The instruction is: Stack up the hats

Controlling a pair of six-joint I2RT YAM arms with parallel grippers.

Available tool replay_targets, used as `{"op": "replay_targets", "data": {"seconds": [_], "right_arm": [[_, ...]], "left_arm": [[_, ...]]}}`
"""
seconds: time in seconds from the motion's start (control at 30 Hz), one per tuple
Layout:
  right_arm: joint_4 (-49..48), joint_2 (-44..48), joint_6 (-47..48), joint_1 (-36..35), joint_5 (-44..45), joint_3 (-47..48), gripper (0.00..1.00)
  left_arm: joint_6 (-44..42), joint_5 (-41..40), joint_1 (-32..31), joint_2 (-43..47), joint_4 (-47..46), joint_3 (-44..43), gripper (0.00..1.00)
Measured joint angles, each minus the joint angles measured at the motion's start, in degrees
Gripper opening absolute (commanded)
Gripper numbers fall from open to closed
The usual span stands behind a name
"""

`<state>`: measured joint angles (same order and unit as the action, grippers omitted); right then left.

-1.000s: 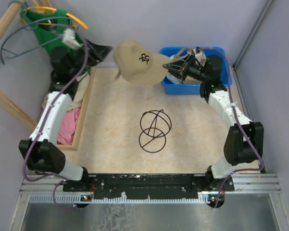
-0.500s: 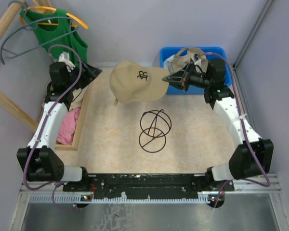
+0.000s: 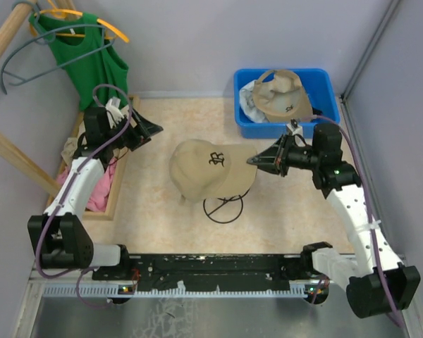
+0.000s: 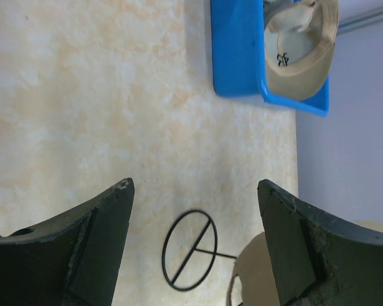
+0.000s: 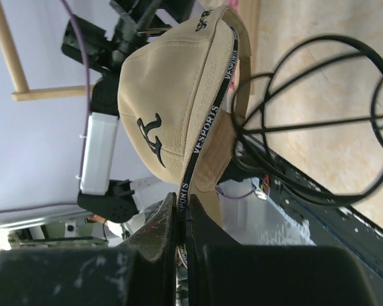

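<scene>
We are placing the first hat: our right gripper (image 3: 258, 161), clamped on the brim of the tan fabric baseball cap (image 3: 201, 172), holds it over the black wire-frame sphere (image 3: 224, 209). Next, we judge, it needs lowering and releasing. To the sphere's left, our left gripper (image 3: 149, 129) gapes empty.

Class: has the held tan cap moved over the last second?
Yes. The tan cap moved from beside the blue bin toward the arm bases, over the wire sphere.
</scene>
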<state>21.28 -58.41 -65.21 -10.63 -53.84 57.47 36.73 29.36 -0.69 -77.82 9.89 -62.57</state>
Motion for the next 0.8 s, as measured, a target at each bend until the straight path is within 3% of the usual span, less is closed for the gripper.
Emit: {"op": "replay_targets", "data": {"seconds": [0.3, 0.43, 0.6, 0.8], "right_arm": [[12.52, 5.22, 8.59, 11.30, -0.24, -6.73, 0.00], [14.43, 5.53, 11.96, 12.70, -0.44, -8.66, 0.00], [15.26, 6.69, 15.72, 12.81, -0.72, -13.57, 0.00], [15.39, 7.76, 18.27, 12.81, -0.26, -20.00, 0.00]], "left_arm": [[-1.22, 3.96, -3.43, 6.40, 1.33, 8.63, 0.83], [-1.64, 4.35, -6.78, 7.98, 2.54, 12.94, 0.79], [-1.60, 4.66, -9.31, 8.57, 3.52, 17.40, 0.68], [-0.37, 5.35, -12.15, 8.63, 3.30, 20.96, 0.46]]}}
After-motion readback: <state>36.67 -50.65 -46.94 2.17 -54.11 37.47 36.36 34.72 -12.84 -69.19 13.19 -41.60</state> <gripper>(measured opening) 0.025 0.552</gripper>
